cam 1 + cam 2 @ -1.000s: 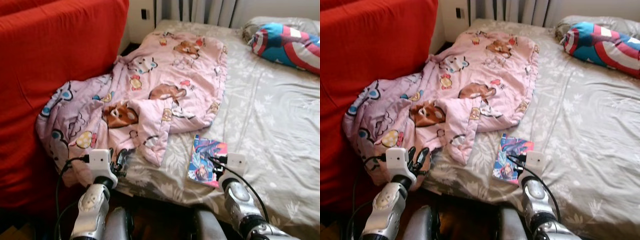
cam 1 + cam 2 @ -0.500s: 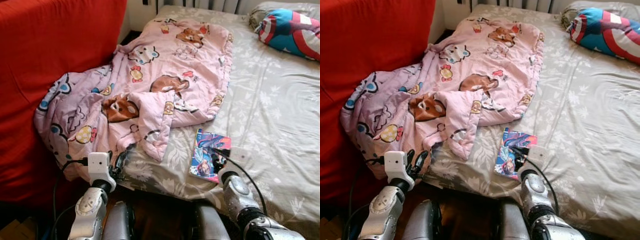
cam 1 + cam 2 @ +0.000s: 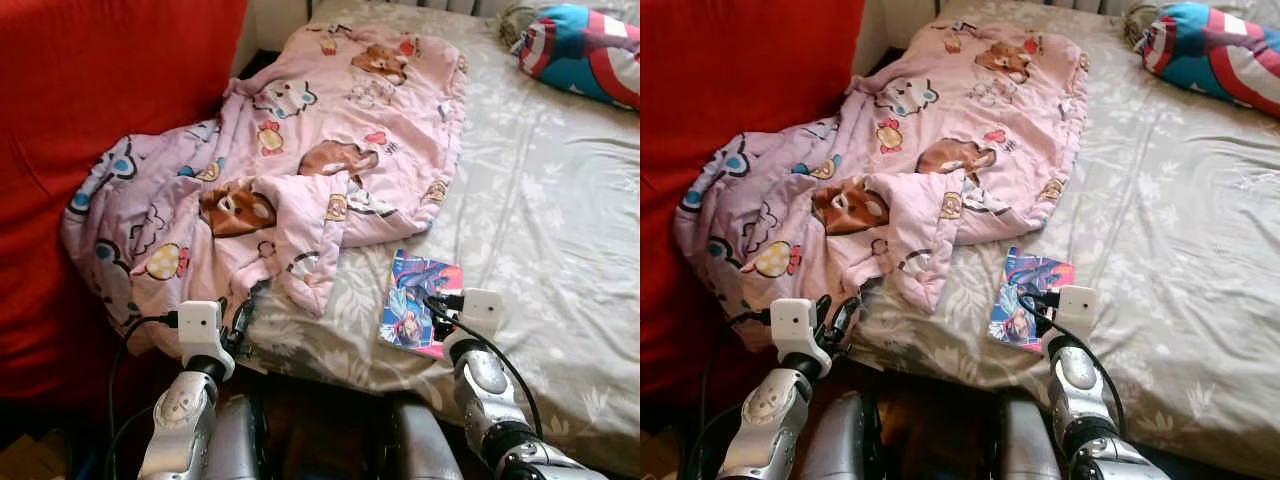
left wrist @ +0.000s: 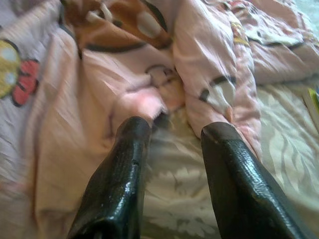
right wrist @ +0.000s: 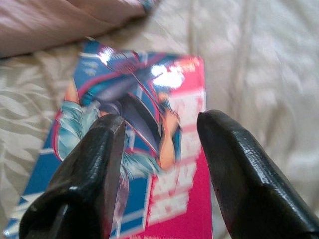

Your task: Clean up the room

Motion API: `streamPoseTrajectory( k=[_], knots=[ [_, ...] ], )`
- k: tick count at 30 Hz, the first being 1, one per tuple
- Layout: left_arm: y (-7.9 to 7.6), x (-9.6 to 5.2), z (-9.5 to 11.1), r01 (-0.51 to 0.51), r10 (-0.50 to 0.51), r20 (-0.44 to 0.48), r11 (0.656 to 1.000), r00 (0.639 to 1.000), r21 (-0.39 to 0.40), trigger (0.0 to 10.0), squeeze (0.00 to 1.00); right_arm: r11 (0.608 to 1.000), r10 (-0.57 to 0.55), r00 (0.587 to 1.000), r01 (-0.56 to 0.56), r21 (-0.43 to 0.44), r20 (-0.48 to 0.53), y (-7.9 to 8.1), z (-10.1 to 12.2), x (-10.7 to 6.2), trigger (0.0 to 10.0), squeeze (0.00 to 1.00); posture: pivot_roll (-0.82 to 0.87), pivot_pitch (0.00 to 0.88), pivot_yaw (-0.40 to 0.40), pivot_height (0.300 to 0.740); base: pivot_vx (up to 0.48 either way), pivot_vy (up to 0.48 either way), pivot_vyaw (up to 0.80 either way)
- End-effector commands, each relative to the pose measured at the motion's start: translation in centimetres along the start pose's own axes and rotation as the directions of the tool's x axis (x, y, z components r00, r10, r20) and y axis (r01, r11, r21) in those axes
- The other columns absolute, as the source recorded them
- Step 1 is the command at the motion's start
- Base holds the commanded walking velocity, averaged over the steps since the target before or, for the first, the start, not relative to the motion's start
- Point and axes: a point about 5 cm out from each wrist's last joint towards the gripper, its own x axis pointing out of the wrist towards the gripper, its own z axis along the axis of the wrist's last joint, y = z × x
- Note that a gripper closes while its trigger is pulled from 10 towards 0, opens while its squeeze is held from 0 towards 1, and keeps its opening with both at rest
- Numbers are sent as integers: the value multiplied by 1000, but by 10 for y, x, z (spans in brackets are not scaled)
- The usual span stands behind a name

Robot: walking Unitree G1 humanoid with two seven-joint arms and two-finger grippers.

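Right gripper point(image 5: 159, 124), jaws apart and empty, hovers over the book point(image 3: 420, 300) at the bed's point(image 3: 560, 240) 6 o'clock edge. Left gripper point(image 4: 174, 132), jaws apart and empty, points at the blanket point(image 3: 290, 170) at 9 o'clock.

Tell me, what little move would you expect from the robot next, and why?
Probably the right hand should ease down and close on the comic book. Its fingers are open and poised just above the glossy cover, which lies flat on the grey bedsheet near the bed's edge, clear of the pink blanket. The left hand, also open, sits at the blanket's hem.
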Motion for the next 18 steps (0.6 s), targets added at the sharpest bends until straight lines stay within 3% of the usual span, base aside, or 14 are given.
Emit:
streamPoseTrajectory(
  k=[1,6,11,18],
  knots=[
    [-1,-3,-4,7,-6,-27,1000,1000,17,10000,0,998,-22,998,25,57,-51,-1,-8,-2,10000,0,3,213,-6,561,0,0,0],
    [0,-4,-4,5,-4,-26,1000,1000,19,10000,0,997,-7,999,11,82,-53,5,-6,0,10000,0,10,216,-5,561,0,0,0],
    [3,-11,-4,-4,4,-28,1000,1000,25,10000,0,971,-16,996,35,236,-85,7,-4,4,10000,0,33,236,1,561,0,0,0],
    [4,-18,-6,-6,7,-43,1000,999,31,10000,0,952,-33,995,59,301,-91,5,0,7,10000,0,42,258,8,561,0,0,0]
  ],
)
